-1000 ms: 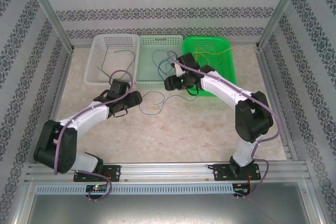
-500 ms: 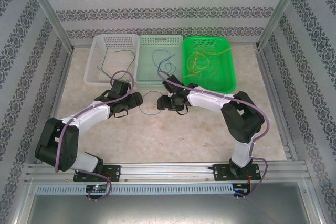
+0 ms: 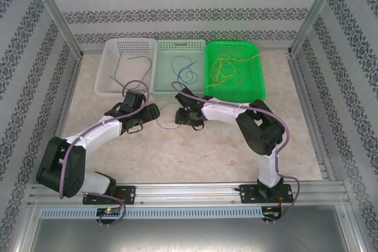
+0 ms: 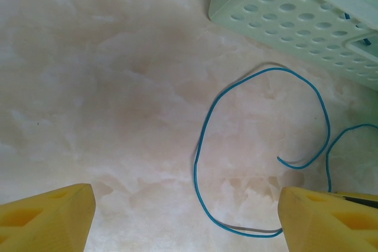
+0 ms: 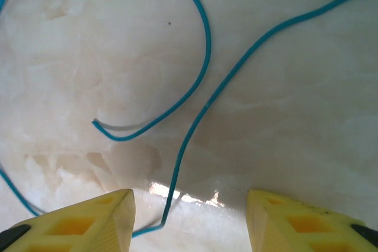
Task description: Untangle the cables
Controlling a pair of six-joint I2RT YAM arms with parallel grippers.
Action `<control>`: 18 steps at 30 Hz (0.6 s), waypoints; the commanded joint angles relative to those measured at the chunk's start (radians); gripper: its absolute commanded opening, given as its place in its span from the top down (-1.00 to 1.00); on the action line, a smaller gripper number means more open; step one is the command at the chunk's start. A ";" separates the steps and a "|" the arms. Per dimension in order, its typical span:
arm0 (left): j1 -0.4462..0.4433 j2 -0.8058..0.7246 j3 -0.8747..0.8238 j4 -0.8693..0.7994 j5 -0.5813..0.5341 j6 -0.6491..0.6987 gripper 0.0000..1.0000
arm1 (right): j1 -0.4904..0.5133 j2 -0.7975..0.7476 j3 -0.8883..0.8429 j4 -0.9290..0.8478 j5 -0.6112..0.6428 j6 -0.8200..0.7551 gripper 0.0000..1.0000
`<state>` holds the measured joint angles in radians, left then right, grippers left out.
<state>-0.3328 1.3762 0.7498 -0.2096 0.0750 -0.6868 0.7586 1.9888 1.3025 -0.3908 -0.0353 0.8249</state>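
A loose blue cable (image 3: 168, 123) lies curled on the marble table between my two grippers. My left gripper (image 3: 156, 113) hovers low at its left, open; in the left wrist view the cable's loop (image 4: 199, 146) runs between the yellow fingers (image 4: 53, 216) and ends against the right one. My right gripper (image 3: 179, 116) is low over the same cable, open, and a strand (image 5: 177, 169) passes between its fingers (image 5: 307, 222), close to the left one. More cables lie in the baskets: yellow (image 3: 227, 69), blue (image 3: 184, 69), and dark green (image 3: 127, 63).
Three baskets stand in a row at the back: white (image 3: 108, 81), pale green (image 3: 162, 87) and bright green (image 3: 260, 81). The pale green basket's corner (image 4: 283, 16) is just beyond my left gripper. Patterned walls and metal posts enclose the table.
My right arm swung left from the baskets and came down over the blue cable on the table, its jaws narrowing somewhat. My left arm barely moved.
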 commanded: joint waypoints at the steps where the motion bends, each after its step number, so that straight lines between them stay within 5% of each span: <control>1: -0.009 -0.017 -0.016 0.010 -0.019 0.016 -0.64 | 0.019 0.068 0.035 -0.026 0.031 0.020 0.02; 5: -0.009 -0.032 -0.019 0.003 -0.031 0.018 -0.64 | 0.027 0.113 0.063 -0.123 0.083 -0.003 0.27; 12: -0.009 -0.060 -0.018 -0.013 -0.055 0.031 -0.66 | 0.031 0.071 -0.025 -0.134 0.125 -0.023 1.00; 18: -0.009 -0.053 -0.022 -0.007 -0.047 0.024 -0.66 | 0.045 -0.113 -0.140 -0.036 0.116 -0.106 1.00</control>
<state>-0.3328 1.3342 0.7387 -0.2100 0.0410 -0.6800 0.7799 1.9381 1.2217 -0.3985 0.0853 0.7788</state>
